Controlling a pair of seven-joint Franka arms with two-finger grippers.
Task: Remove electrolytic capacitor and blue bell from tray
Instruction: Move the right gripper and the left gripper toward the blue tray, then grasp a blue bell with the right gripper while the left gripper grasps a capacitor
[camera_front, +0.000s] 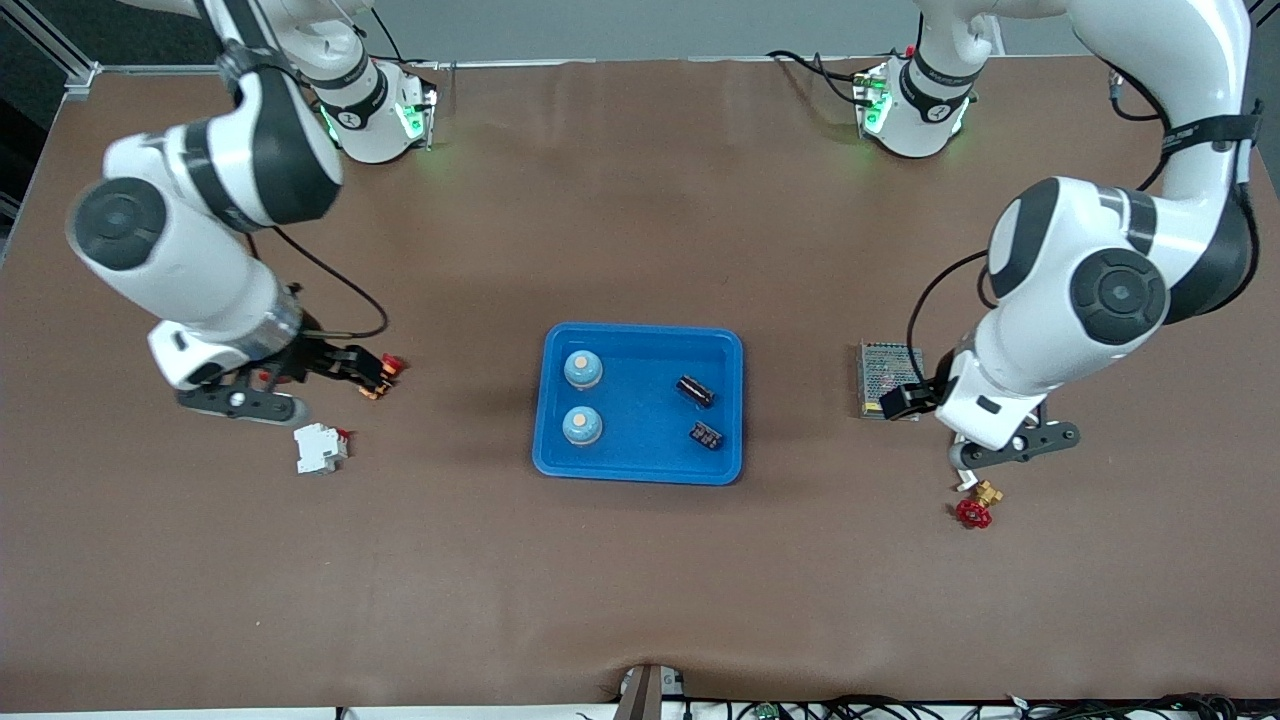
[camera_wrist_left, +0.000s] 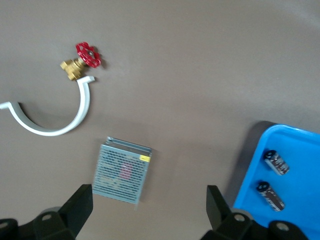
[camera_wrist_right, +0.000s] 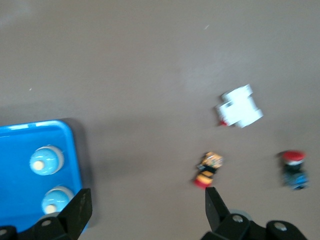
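We see the tray (camera_wrist_left: 260, 165) cut off by the left wrist view's edge and again in the right wrist view, the left arm (camera_front: 1090, 300) covering part of the mesh box (camera_front: 885, 378), and the small parts (camera_wrist_right: 209, 169) in the right wrist view blurred but still recognisable.
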